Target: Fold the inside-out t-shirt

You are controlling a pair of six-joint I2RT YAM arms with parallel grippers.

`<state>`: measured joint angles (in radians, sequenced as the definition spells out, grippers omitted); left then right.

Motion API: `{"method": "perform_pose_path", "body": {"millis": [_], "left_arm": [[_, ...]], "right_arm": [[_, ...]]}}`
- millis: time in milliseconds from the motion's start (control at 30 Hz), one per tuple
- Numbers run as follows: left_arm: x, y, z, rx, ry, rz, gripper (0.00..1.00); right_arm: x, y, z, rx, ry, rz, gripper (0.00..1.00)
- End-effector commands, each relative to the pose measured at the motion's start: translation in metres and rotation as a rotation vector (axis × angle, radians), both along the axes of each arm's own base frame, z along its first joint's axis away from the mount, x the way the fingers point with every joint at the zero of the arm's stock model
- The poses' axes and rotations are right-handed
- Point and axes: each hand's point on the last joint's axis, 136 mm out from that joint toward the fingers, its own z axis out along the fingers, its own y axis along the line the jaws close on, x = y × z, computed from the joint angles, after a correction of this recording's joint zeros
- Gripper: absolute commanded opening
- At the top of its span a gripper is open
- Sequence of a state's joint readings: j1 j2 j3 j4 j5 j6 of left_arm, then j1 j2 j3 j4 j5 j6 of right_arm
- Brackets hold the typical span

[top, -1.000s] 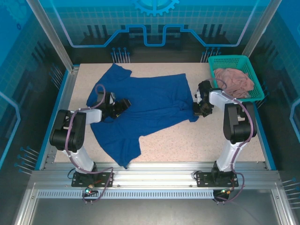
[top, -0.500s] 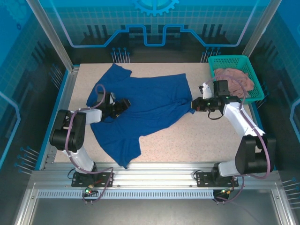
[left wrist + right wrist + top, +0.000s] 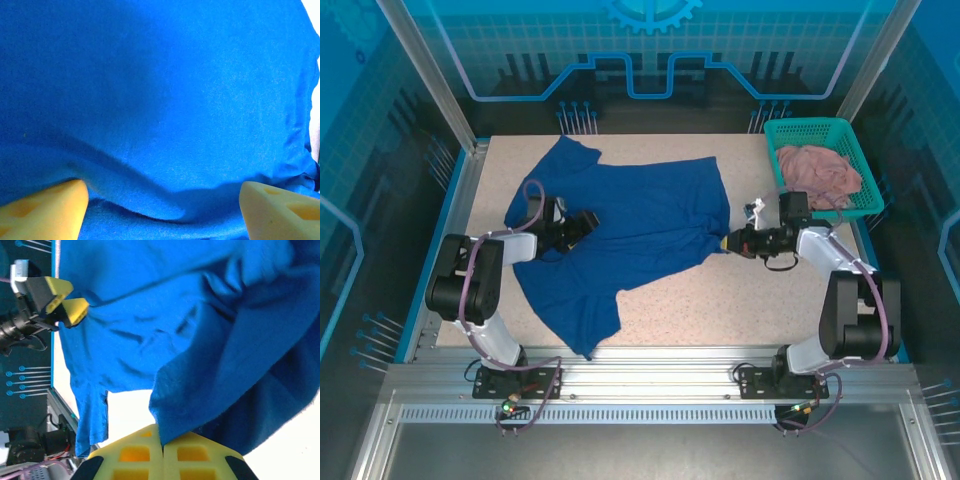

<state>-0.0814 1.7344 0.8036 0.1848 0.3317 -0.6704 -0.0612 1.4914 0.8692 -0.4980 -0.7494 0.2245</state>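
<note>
Top external: right gripper [image 3: 730, 242] clamps the t-shirt [image 3: 640, 215] edge, probably for folding; left gripper [image 3: 586, 221], jaws apart, rests on it.

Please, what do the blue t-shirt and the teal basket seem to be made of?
The blue t-shirt: soft knit cloth, probably cotton, matte; it drapes, wrinkles, and looks finely fuzzy up close. The teal basket: likely rigid plastic with a smooth finish, judging by the even grid of small holes in its walls.

Blue t-shirt [image 3: 165, 100] runs past every edge of the left wrist view; the left tool [image 3: 164, 199] is cropped below.
</note>
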Motion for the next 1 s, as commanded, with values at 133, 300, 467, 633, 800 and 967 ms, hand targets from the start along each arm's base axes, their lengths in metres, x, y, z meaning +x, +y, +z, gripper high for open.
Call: {"method": "perform_pose_path", "body": {"millis": [133, 300, 467, 633, 800, 967], "left_arm": [[-0.023, -0.002, -0.013, 0.002, 0.088, -0.029, 0.81], [-0.021, -0.002, -0.006, -0.001, 0.075, -0.032, 0.81], [-0.021, -0.002, 0.001, -0.004, 0.061, -0.031, 0.81], [-0.023, -0.002, 0.008, -0.004, 0.052, -0.029, 0.81], [-0.034, 0.006, 0.021, 0.034, 0.036, -0.002, 0.81], [-0.082, 0.01, 0.026, 0.152, 0.076, 0.013, 0.81]], "right_arm": [[-0.015, -0.017, -0.042, -0.044, 0.208, -0.131, 0.13], [-0.006, -0.022, -0.049, -0.094, 0.207, -0.16, 0.13], [0.001, -0.032, -0.051, -0.174, 0.189, -0.179, 0.2], [0.008, -0.029, -0.05, -0.149, 0.16, -0.182, 0.18], [0.02, -0.032, -0.036, -0.147, 0.092, -0.213, 0.05], [0.031, -0.028, -0.028, -0.172, 0.046, -0.22, 0.02]]}}
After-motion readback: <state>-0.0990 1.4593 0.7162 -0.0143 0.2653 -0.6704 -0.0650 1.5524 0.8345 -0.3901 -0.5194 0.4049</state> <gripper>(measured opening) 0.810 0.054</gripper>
